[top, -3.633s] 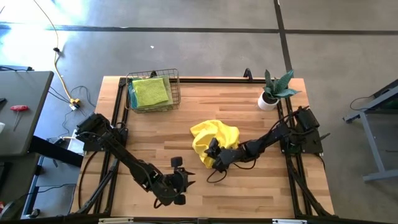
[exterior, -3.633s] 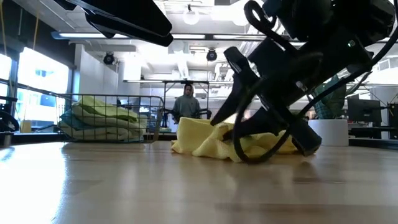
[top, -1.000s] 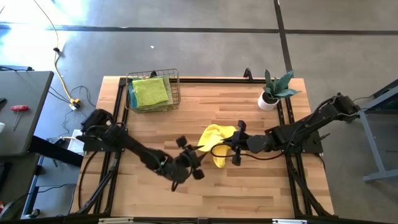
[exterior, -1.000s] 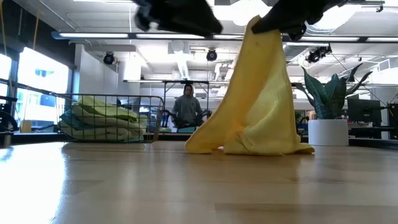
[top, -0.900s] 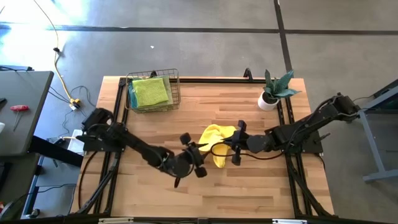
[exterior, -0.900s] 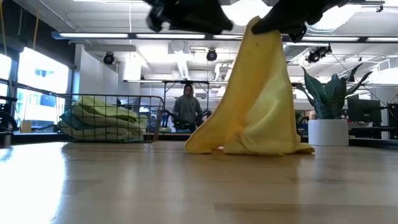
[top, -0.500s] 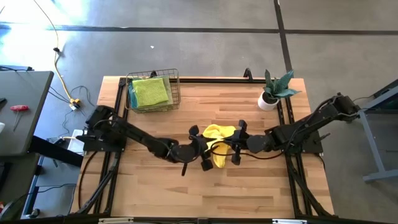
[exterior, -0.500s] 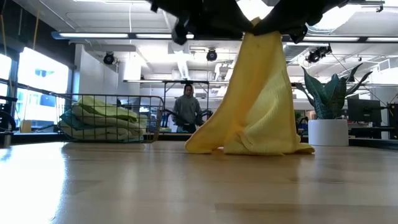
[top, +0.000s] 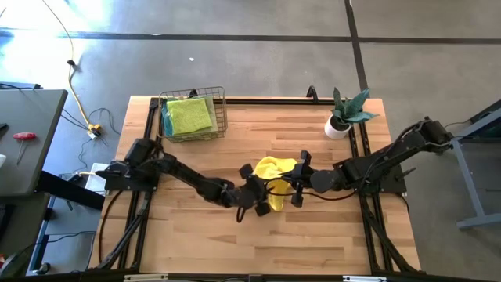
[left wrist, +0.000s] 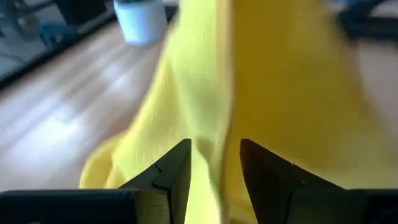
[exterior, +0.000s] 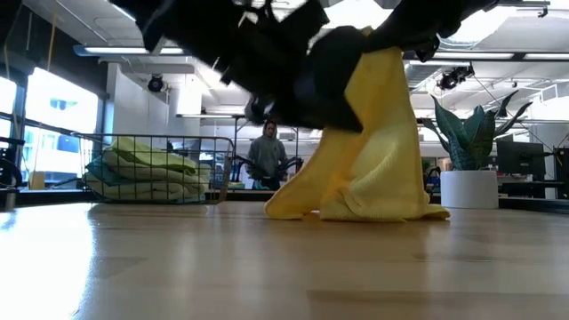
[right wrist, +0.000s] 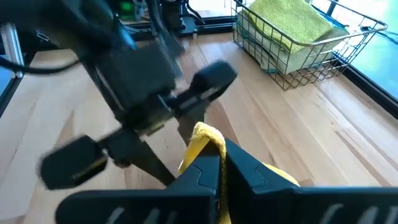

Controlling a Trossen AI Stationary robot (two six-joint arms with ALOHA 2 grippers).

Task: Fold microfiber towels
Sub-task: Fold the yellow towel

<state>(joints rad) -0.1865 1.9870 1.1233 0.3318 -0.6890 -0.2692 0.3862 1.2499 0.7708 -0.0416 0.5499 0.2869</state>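
A bright yellow towel [top: 274,167] hangs as a draped cone from my right gripper [right wrist: 221,167], which is shut on its top near the table's middle. The towel's lower end [exterior: 356,209] rests on the wood. My left gripper [top: 264,190] is open just left of the towel. In the left wrist view its two fingers [left wrist: 176,169] stand on either side of a hanging fold [left wrist: 211,124] of the yellow cloth. Lime green and teal towels lie folded in the wire basket [top: 192,115]. My right gripper pinches the yellow towel's raised top fold [right wrist: 202,133] between its two fingers, coming from the table's right and slanting down. The cloth hangs below the fingers with its lower end on the table. My left gripper's fingers flank a fold; whether they touch it I cannot tell.
The wire basket [exterior: 151,169] stands at the far left corner. A potted plant [top: 344,114] in a white pot stands at the far right. Bare wood lies along the near edge. A person [exterior: 267,153] stands in the room beyond the table.
My left gripper has travelled toward the far edge and a little toward the table's right edge, sinking and rolling somewhat, until its fingers reach the hanging yellow towel. My right gripper has risen, lifting the towel into a hanging cone.
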